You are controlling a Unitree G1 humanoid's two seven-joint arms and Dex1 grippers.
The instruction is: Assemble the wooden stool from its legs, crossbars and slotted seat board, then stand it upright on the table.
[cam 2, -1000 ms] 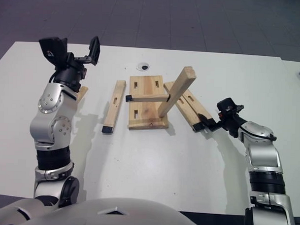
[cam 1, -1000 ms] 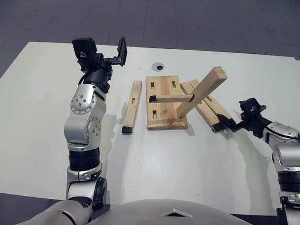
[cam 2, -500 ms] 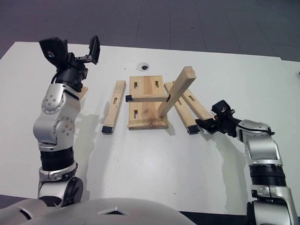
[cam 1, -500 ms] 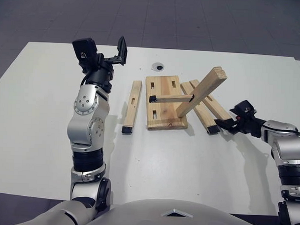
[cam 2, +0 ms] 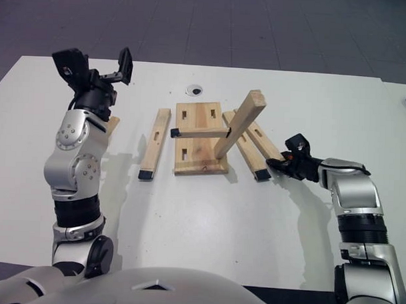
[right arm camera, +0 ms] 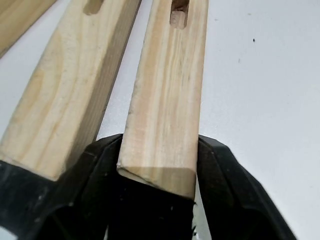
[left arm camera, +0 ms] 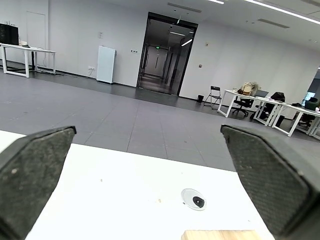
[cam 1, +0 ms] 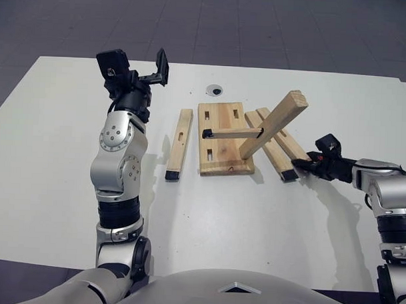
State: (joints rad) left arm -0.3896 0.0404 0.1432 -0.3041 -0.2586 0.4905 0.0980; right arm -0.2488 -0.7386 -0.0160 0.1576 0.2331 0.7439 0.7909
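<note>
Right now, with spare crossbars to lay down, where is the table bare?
Bare: the near table strip in front of the seat board, and the far right corner. Crowded: the middle, from the loose leg across the board to the outer leg in the right gripper.

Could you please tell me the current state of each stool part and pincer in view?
seat board: lying flat on the table, one leg slotted in.
slotted leg: standing in the board, tilted.
crossbar: plugged into the slotted leg, other end free.
left loose leg: lying flat.
inner right leg: lying flat.
outer right leg: lying flat, end gripped.
right pincer: shut on outer right leg.
left pincer: open, raised, empty.
</note>
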